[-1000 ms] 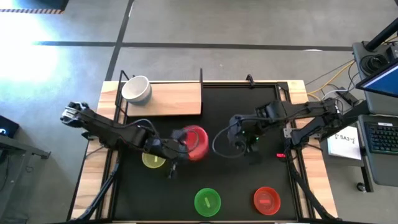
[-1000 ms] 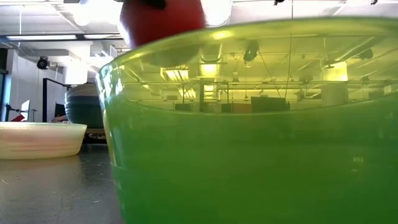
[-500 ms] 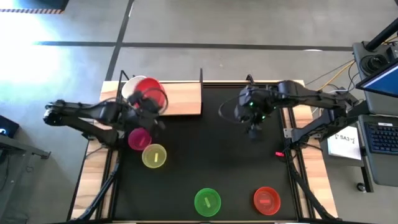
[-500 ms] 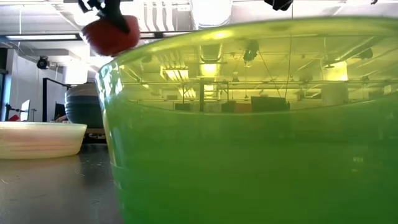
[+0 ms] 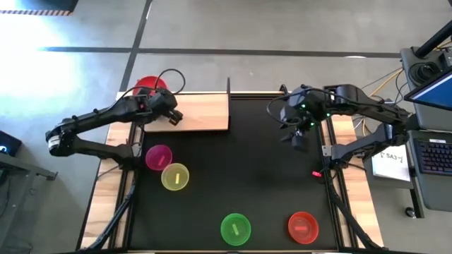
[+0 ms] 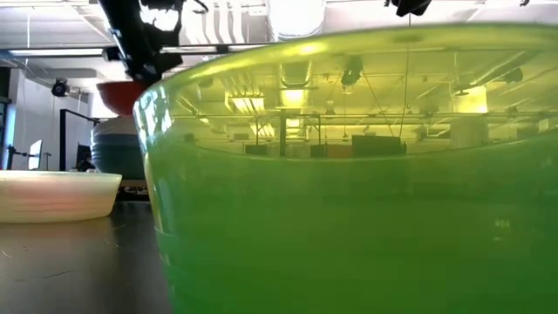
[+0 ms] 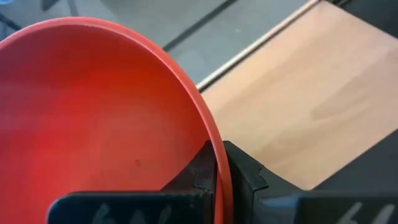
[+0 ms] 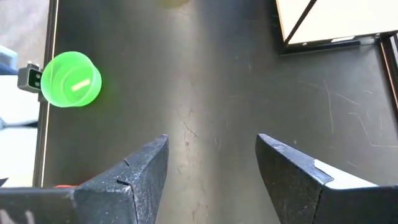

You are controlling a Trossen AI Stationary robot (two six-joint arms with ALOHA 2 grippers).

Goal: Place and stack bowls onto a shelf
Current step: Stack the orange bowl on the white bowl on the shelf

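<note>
Left hand (image 7: 214, 177) clamped on the rim of the red bowl (image 5: 148, 86), one finger inside the wall and one outside, a pinch that keeps the open side up for a stack; bowl carried over the far left corner of the shelf (image 5: 201, 113), seemingly above a pale bowl (image 6: 118, 148) already parked there, judging from the low view; so probably the moment just before the drop onto that stack, though contact cannot be told. Right hand (image 8: 211, 165) wide open and holding nothing, hanging above bare table (image 5: 240, 183) near the right edge, likely out of the way while the left arm works. On the table, still to be shelved: magenta bowl (image 5: 158, 156) touching the yellow bowl (image 5: 175, 177) near the left side; green bowl (image 5: 235, 228) and a second red bowl (image 5: 302, 226) along the near edge, well apart. Worth watching: a rim pinch lets the bowl tilt, so a level release matters for nesting.
</note>
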